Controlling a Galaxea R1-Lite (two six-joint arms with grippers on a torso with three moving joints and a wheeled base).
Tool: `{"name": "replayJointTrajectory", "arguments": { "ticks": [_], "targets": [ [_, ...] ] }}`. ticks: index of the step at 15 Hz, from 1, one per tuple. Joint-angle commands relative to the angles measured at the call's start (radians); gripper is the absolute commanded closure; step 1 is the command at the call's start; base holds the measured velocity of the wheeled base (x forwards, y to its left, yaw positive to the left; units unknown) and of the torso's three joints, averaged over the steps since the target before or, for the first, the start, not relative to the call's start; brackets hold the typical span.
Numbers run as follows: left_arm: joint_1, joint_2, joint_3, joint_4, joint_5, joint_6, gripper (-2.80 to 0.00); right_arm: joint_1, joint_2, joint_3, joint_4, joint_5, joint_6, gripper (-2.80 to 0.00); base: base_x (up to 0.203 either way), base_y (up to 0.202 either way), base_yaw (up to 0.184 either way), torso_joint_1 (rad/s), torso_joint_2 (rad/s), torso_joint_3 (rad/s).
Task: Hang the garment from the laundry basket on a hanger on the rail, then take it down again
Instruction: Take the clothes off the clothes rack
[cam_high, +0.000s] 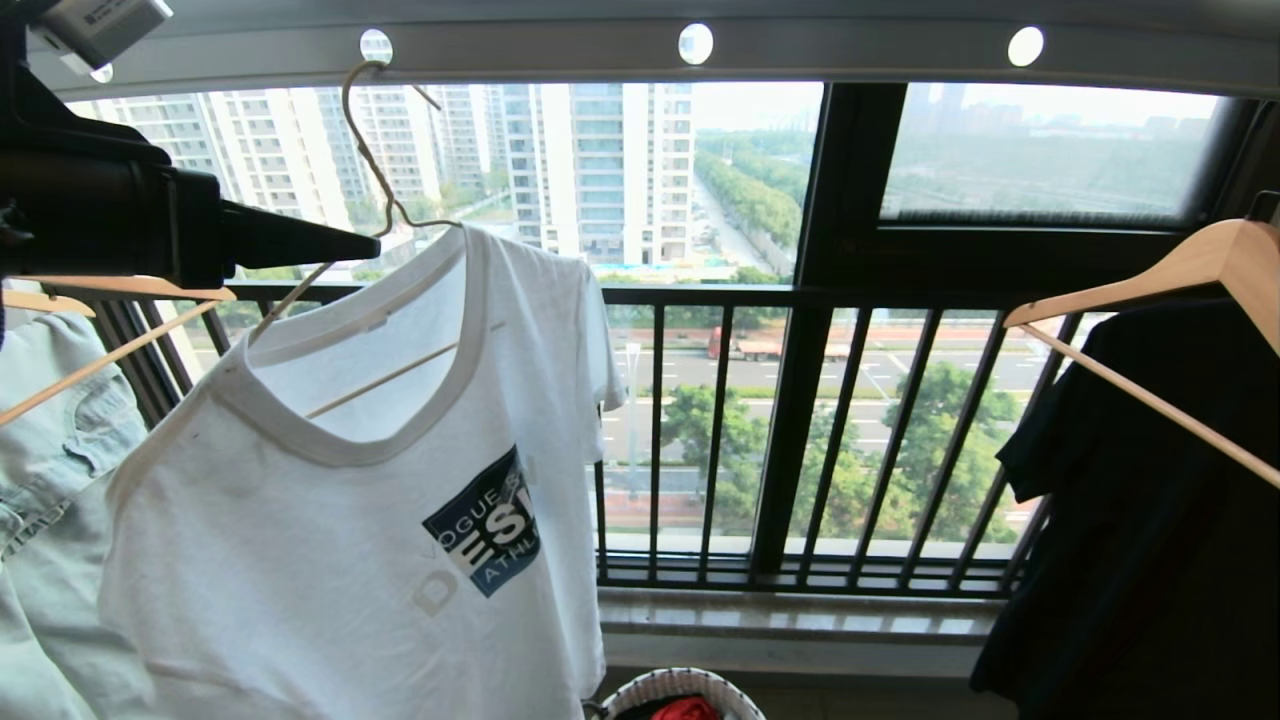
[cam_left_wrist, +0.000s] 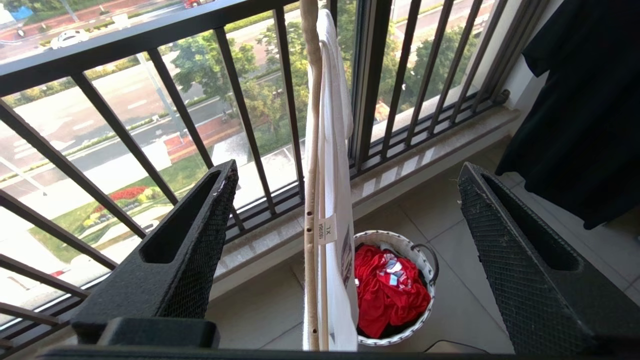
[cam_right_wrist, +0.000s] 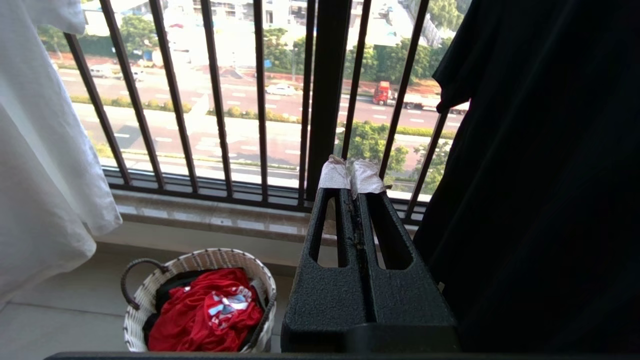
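Your white T-shirt (cam_high: 380, 520) hangs on the wire hanger (cam_high: 372, 160) from the rail (cam_high: 700, 60).
Your left gripper (cam_left_wrist: 345, 235) stands wide apart, empty, just before the shirt; below it the laundry basket (cam_left_wrist: 420, 250) holds a red garment (cam_left_wrist: 387, 292). Your right gripper (cam_right_wrist: 352, 177) is closed together.

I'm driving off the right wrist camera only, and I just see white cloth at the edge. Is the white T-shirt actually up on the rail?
Observer: Yes. The T-shirt hangs on the wire hanger, whose hook is up at a hole in the rail.
Operator: Is the left gripper holding it?
Observer: No. The left gripper is open, with its fingers either side of the shirt and clear of it.
Operator: Anything beside the shirt on its far side?
Observer: A pale denim piece hangs to its left.
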Motion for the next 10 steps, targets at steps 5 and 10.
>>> {"name": "replayJointTrajectory", "arguments": {
  "ticks": [5, 10],
  "targets": [
    [-0.015, 0.067, 0.004, -0.125, 0.002, 0.002, -2.80, 0.000, 0.001, 0.001, -0.002, 0.000, -0.001, 0.00, 0.000, 0.000, 0.000, 0.000, 0.00, 0.000],
    [-0.021, 0.086, 0.002, -0.147, 0.008, 0.003, -2.80, 0.000, 0.001, 0.001, -0.002, 0.000, -0.001, 0.00, 0.000, 0.000, 0.000, 0.000, 0.00, 0.000]
  ]
}}
